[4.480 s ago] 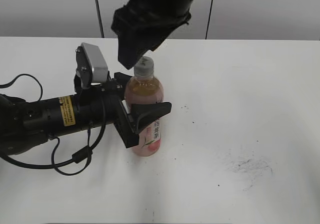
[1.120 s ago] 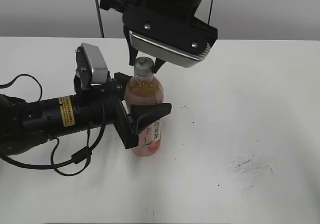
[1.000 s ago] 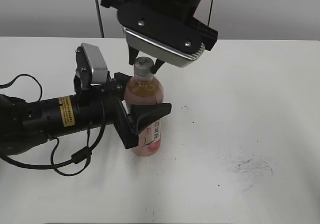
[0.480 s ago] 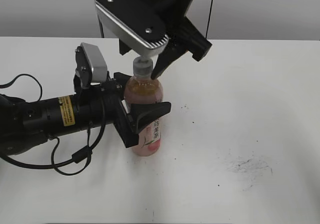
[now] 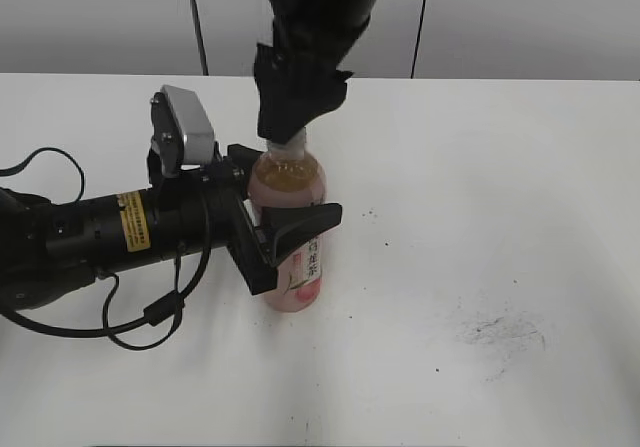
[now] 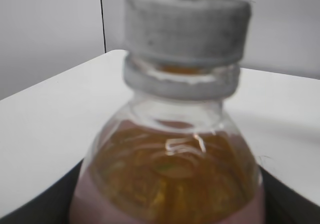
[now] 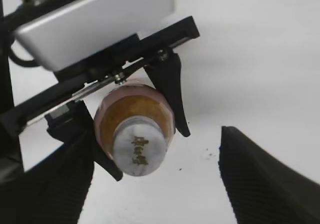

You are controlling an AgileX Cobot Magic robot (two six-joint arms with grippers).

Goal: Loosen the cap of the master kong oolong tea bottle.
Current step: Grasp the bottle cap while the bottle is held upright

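**Right gripper stands open around the cap; left still clamps the bottle**

Nearest to me, at about 8 o'clock on the table (image 5: 520, 217), my left arm lies low with a yellow sticker (image 5: 133, 221) on its barrel and black cables (image 5: 150, 317) looping beside it. Its left gripper (image 5: 283, 235) is clenched around the middle of the bottle (image 5: 296, 267), one black finger in front across the label and one behind. That hold matches the earlier pictures; the bottle stands upright in the same spot, left of the table's centre.

What differs: half a second ago my right gripper (image 7: 155, 181) had its fingers loosely around the cap (image 7: 138, 150). Now it has rotated and its jaws stand wider, one ribbed pad (image 7: 260, 174) at 4 o'clock of the cap and the other at 8 o'clock, neither touching it.

From outside, the dark body of the right arm (image 5: 305, 57) hangs directly over the bottle's neck and hides the cap almost entirely, so I cannot read the jaw gap there. The right wrist camera looks straight down and shows the white cap with dark characters on top, clear of both pads, plus the left arm's silver camera housing (image 7: 100, 18) at 11 o'clock. The left wrist camera shows the cap (image 6: 187, 26) side-on and blurred, raised off its ring above amber tea.

Farther off, dark scuff marks (image 5: 495, 332) smudge the table at 4 o'clock, and a grey wall (image 5: 530, 17) sits behind.
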